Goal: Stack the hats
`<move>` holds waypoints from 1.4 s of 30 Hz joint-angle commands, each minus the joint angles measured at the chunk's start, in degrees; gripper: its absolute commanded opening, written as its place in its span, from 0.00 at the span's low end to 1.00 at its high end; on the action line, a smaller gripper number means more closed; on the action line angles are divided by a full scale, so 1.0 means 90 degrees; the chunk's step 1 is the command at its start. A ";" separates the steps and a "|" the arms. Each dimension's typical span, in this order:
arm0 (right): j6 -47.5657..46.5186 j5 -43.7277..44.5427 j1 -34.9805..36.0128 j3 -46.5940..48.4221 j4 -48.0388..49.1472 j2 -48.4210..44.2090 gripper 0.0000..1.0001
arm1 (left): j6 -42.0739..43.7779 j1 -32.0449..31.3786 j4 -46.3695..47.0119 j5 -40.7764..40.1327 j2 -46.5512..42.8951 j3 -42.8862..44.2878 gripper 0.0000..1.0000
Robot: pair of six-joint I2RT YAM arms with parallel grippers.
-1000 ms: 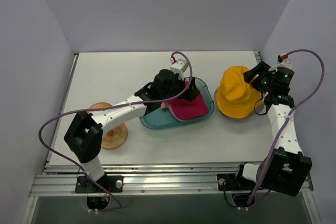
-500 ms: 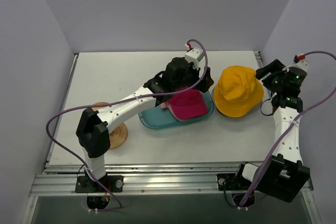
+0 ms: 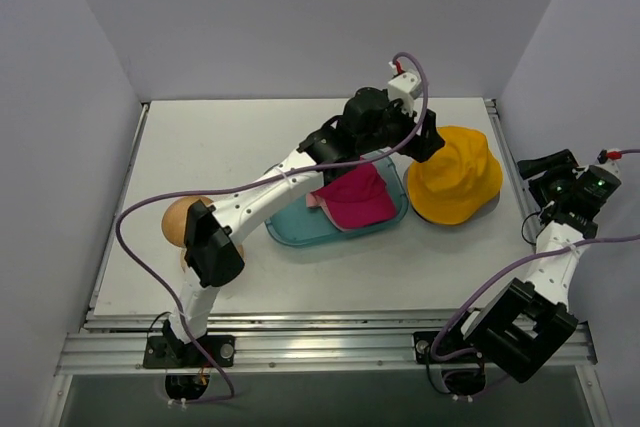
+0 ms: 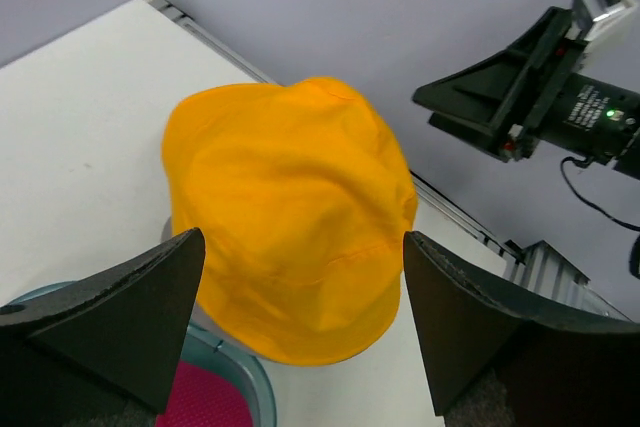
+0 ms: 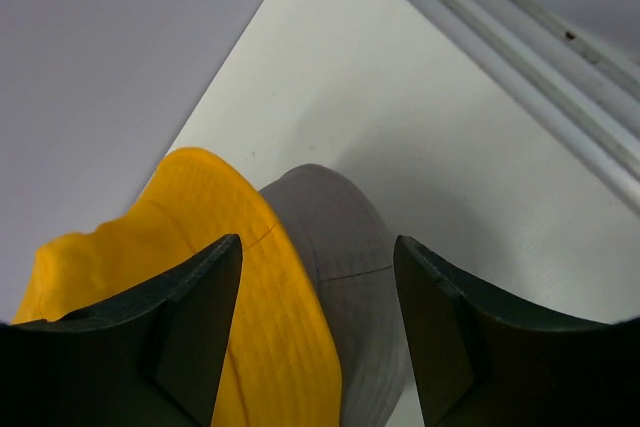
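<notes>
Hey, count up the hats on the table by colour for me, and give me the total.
yellow-orange hat: 1
grey hat: 1, lying under the yellow-orange one
magenta hat: 1
pale pink hat: 1, only an edge showing under the magenta one
Total: 4 hats

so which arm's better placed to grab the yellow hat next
Left. The open left gripper hovers at the yellow hat, jaws above and to the left of the crown; the right gripper sits off at the table edge.
</notes>
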 commanded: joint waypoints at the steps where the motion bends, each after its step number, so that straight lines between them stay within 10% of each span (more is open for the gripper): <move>1: 0.0347 -0.0783 0.0016 -0.0238 0.0751 -0.0006 0.58 | -0.0136 -0.0089 -0.0457 0.0442 0.0643 0.0960 0.89; 28: 0.1138 -0.1350 0.0534 -0.1029 0.2803 0.0649 0.49 | -0.0117 -0.0196 -0.0428 0.0111 0.1709 0.1919 0.90; 42: 0.1060 -0.1106 0.0533 -0.1244 0.2861 0.0726 0.20 | -0.0107 -0.0196 -0.0389 0.0032 0.1699 0.1675 0.90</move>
